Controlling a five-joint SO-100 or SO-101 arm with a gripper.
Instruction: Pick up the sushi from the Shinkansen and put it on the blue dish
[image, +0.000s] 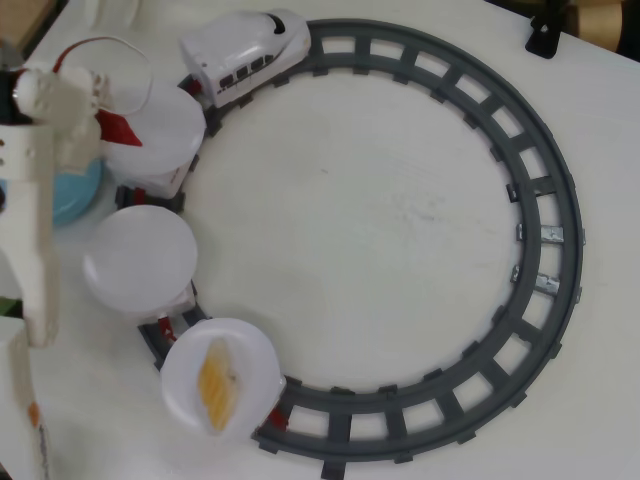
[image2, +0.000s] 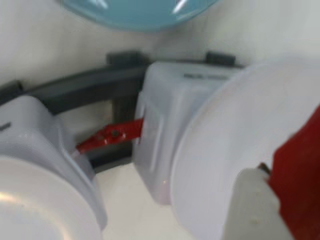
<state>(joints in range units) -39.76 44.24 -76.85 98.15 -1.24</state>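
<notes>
The white Shinkansen (image: 250, 50) stands on the grey track at the top left of the overhead view, pulling cars topped with white plates. The red sushi (image: 119, 127) is over the first plate (image: 160, 135), right at my gripper (image: 103, 120). In the wrist view the sushi (image2: 300, 170) fills the lower right edge, pressed against one white finger (image2: 250, 210) above that plate (image2: 225, 130); the other finger is out of frame. The gripper appears shut on the sushi. The blue dish (image: 75, 195) lies left of the track, partly hidden under my arm, and shows at the top of the wrist view (image2: 135, 10).
The second plate (image: 140, 258) is bare. The third plate (image: 255, 360) carries a yellow-orange sushi piece (image: 217, 380). The grey circular track (image: 550, 230) rings the white table. A red coupling (image2: 110, 135) links two cars.
</notes>
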